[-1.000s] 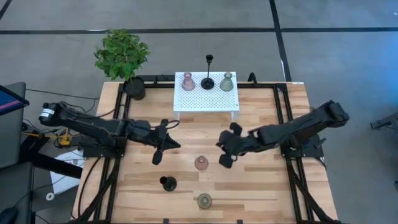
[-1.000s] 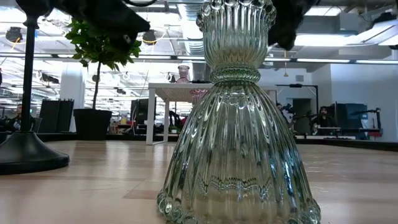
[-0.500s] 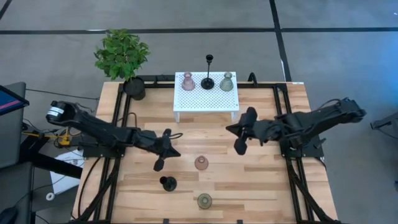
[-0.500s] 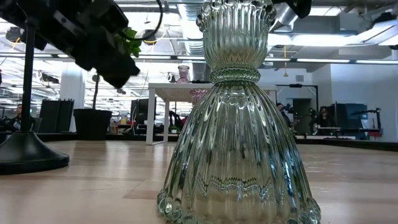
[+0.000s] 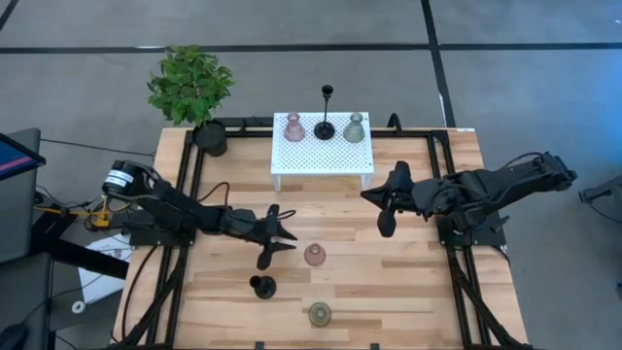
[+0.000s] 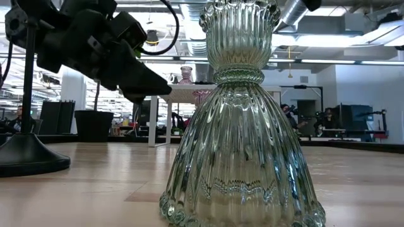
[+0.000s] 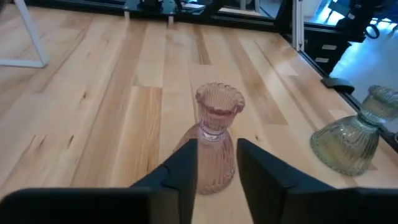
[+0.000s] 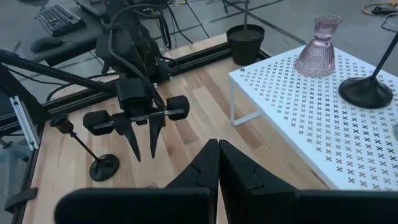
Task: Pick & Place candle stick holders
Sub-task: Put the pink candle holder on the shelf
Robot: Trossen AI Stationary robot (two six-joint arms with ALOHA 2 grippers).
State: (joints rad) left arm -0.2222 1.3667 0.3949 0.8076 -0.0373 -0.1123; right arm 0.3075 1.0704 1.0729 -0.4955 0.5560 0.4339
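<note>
A pink holder (image 5: 314, 255), a black stemmed holder (image 5: 261, 286) and an olive-green holder (image 5: 320, 313) stand on their bases on the wooden table. Three more, pink (image 5: 293, 127), black (image 5: 325, 122) and green (image 5: 354, 127), stand on a white perforated stand (image 5: 321, 156). My left gripper (image 5: 282, 243) is open, low over the table just left of the pink holder. In the left wrist view its fingers (image 7: 186, 168) frame the holder's lower body (image 7: 214, 140); I see no touch. My right gripper (image 5: 385, 228) is shut and empty, right of the table's middle.
A potted plant in a black pot (image 5: 210, 136) stands at the far left corner. Black rails (image 5: 449, 165) run along the table's sides. In the low view the olive holder (image 6: 240, 113) fills the foreground, and the black holder's base (image 6: 28, 154) is at its left.
My left gripper has gone toward the table's right edge and down, up to the pink holder on the table. My right gripper has drawn back from that holder toward the right and far edges. No holder has moved.
</note>
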